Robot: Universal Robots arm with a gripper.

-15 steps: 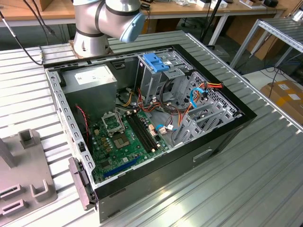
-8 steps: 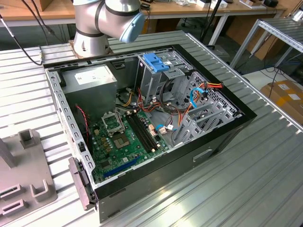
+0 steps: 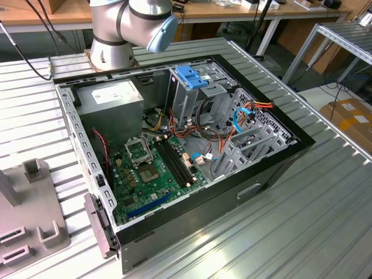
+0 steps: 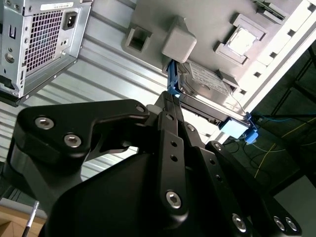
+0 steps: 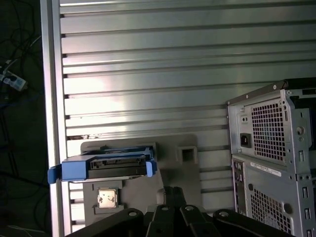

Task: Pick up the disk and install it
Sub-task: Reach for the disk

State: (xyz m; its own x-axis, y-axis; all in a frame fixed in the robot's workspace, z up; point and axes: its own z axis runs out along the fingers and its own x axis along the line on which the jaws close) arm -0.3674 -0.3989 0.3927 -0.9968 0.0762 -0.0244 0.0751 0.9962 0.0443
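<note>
**Gripper close by the disk, disk parked in its fixture**

The arm [image 3: 125, 26] rises from the ribbed table [image 3: 325, 203] at the far side of the open computer case [image 3: 273, 157]. Its gripper [image 5: 170, 197] faces the grey fixture plate [image 5: 185, 170]. And there's the disk [image 5: 106, 168], standing on edge in that plate with its blue rails showing, near the gripper and beside the case's rear panel. Spread or clenched? Clenched.

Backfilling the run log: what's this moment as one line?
stage: pick-up | disk: on grey fixture, outside open computer case | hand: close to disk
</note>
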